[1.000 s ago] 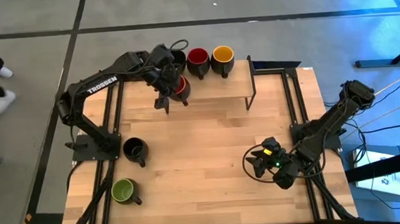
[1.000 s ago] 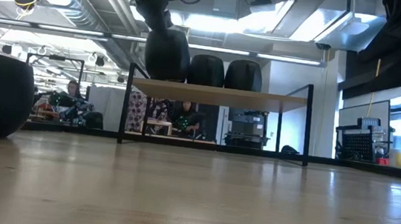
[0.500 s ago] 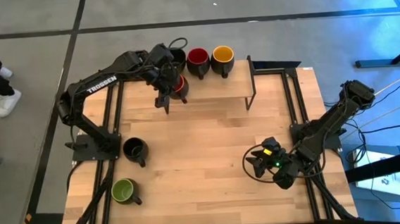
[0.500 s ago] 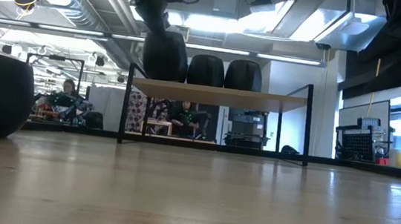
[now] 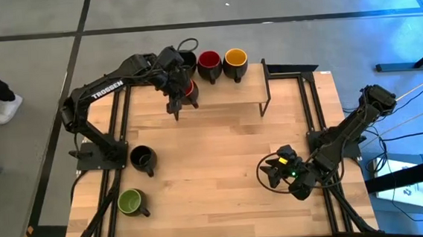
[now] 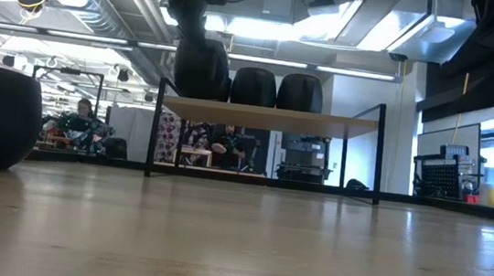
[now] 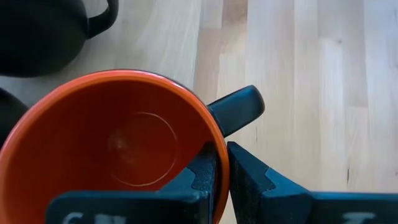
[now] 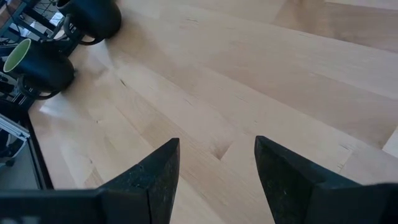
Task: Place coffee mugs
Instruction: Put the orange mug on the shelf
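A raised wooden shelf (image 5: 225,94) at the table's far edge carries a black mug (image 5: 188,59), a dark red mug (image 5: 209,60) and a yellow mug (image 5: 235,57) in a row. In front of the black one is the orange-red mug (image 7: 124,143), its bottom on the shelf (image 6: 267,117) in the low view. My left gripper (image 5: 183,90) is shut on it. Another black mug (image 5: 141,158) and a green mug (image 5: 131,202) stand on the table at the near left. My right gripper (image 5: 275,171) hovers open over the near right. My left gripper pinches the orange-red mug's rim wall (image 7: 219,163) just beside the handle (image 7: 237,109). One finger (image 7: 198,177) is inside the cup and one finger (image 7: 252,177) outside. The fingers slant down from above. The mug (image 6: 201,67) stands upright on the shelf.
The shelf's black frame legs (image 5: 267,85) stand on the table behind its bare middle (image 5: 214,156). A cable loop (image 5: 264,176) lies by my right gripper. A person's foot (image 5: 2,107) shows on the floor left of the table. People sit in the room beyond (image 6: 228,145).
My left gripper has rolled a little about its own axis while staying in place. The orange-red mug has turned with it and shifted slightly along the shelf toward the table's left side.
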`<move>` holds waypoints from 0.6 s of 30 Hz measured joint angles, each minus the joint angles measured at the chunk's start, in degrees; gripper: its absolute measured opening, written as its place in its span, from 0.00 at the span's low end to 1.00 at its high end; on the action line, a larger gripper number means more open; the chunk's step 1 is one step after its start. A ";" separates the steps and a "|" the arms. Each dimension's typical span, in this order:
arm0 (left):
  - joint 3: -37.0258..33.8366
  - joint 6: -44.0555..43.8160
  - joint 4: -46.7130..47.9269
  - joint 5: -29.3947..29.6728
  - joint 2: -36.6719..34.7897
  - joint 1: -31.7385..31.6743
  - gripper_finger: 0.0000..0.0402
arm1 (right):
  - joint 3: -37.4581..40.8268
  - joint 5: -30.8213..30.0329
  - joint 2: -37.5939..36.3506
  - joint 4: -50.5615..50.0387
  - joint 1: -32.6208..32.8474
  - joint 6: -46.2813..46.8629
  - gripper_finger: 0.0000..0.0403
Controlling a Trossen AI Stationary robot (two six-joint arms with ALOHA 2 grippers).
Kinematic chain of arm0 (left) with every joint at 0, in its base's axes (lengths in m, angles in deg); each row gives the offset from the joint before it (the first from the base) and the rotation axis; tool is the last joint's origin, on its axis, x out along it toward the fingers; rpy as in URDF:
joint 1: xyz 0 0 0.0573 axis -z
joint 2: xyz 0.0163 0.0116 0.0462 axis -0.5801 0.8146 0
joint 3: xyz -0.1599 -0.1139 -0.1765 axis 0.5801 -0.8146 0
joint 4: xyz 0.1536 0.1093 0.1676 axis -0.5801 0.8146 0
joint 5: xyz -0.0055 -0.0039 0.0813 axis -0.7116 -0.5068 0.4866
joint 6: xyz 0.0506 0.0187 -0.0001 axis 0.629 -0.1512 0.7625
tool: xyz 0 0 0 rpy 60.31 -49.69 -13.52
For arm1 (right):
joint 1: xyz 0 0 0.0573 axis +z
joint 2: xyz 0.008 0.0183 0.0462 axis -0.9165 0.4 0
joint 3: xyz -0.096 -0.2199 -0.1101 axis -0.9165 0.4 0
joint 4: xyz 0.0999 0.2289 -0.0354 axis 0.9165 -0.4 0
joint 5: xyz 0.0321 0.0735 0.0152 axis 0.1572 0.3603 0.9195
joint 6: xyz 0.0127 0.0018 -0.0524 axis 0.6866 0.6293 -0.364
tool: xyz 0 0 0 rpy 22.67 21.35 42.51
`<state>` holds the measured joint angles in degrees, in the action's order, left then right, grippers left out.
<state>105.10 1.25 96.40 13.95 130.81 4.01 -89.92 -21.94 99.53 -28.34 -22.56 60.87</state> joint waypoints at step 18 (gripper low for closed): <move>2.05 -3.51 0.78 2.38 0.02 0.00 0.07 | 0.00 0.02 -0.02 0.00 -0.02 -0.22 0.48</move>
<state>107.15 -2.26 97.18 16.33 130.83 4.01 -89.92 -21.92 99.51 -28.34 -22.58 60.65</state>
